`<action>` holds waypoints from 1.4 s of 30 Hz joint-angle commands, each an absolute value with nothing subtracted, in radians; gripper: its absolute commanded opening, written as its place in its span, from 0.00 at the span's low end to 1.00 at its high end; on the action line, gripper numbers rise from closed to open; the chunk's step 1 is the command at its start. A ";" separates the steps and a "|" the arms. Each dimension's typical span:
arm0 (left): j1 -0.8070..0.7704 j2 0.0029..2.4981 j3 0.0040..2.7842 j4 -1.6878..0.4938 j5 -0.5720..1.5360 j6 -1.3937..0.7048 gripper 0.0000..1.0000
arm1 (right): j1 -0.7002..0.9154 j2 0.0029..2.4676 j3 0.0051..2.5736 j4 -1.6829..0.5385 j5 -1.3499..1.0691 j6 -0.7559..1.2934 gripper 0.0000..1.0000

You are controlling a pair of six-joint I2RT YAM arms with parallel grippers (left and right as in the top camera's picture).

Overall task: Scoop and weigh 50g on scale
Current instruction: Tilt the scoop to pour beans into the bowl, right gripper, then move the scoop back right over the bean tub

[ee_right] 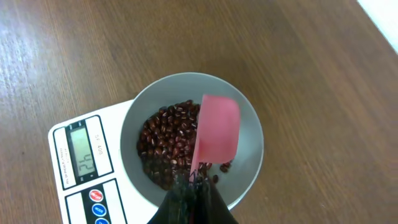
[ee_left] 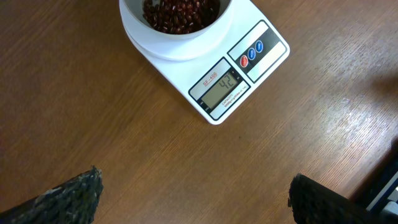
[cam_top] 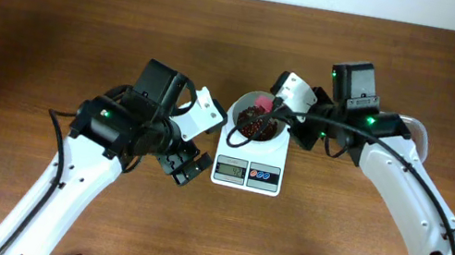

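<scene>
- Small white digital kitchen scale [cam_top: 247,170] with a grey display and red and blue buttons: stands on the brown wooden table [cam_top: 40,19], between the two arms. The left wrist view reads "42" on its display.
- Round white bowl [ee_right: 250,127]: sits upright on the scale's platform, behind the display.
- Small dark red-brown beans [ee_right: 163,140], a loose heap of oval grains: lie inside the bowl and cover its bottom. None show on the table.
- Pink plastic scoop [ee_right: 216,134]: held inside the bowl's rim, just above the beans on the side nearer the right arm. Whether it touches them cannot be told.
- Right gripper [ee_right: 193,196]: dark fingers closed tight on the scoop's handle, reaching over the bowl's edge.
- Left gripper [ee_left: 196,199]: fingers spread fully apart and holding nothing. It hangs above bare table just beside the scale's display end, apart from the scale.
</scene>
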State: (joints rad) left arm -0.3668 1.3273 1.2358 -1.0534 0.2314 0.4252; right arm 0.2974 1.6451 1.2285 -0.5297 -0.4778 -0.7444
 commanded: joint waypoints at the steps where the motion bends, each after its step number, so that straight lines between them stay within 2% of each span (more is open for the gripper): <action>1: -0.371 1.309 1.231 -1.053 0.246 0.416 0.99 | 0.329 1.597 1.253 -0.537 -0.374 -0.752 0.04; 10: -0.371 1.309 1.231 -1.053 0.246 0.416 0.99 | 0.412 1.528 1.253 -0.561 -0.200 -0.751 0.04; 14: -0.371 1.309 1.231 -1.053 0.246 0.416 0.99 | 0.410 1.455 1.253 -0.596 -0.161 -0.667 0.04; 20: -0.371 1.309 1.231 -1.053 0.246 0.416 0.99 | 0.381 1.295 1.253 -0.704 -0.136 -0.664 0.04; 24: -0.371 1.309 1.231 -1.053 0.246 0.416 0.99 | 0.293 1.204 1.253 -0.742 -0.076 -0.570 0.04; 29: -0.371 1.309 1.231 -1.053 0.246 0.416 0.99 | 0.114 1.169 1.253 -0.765 -0.029 -0.318 0.04; 33: -0.371 1.309 1.231 -1.053 0.246 0.416 0.99 | -0.002 1.219 1.250 -0.822 -0.030 -0.209 0.04; 39: -0.371 1.309 1.231 -1.053 0.246 0.416 0.99 | -0.093 1.346 1.250 -0.828 -0.038 -0.130 0.04; 42: -0.371 1.309 1.231 -1.053 0.246 0.416 0.99 | -0.133 1.438 1.250 -0.827 -0.118 -0.118 0.04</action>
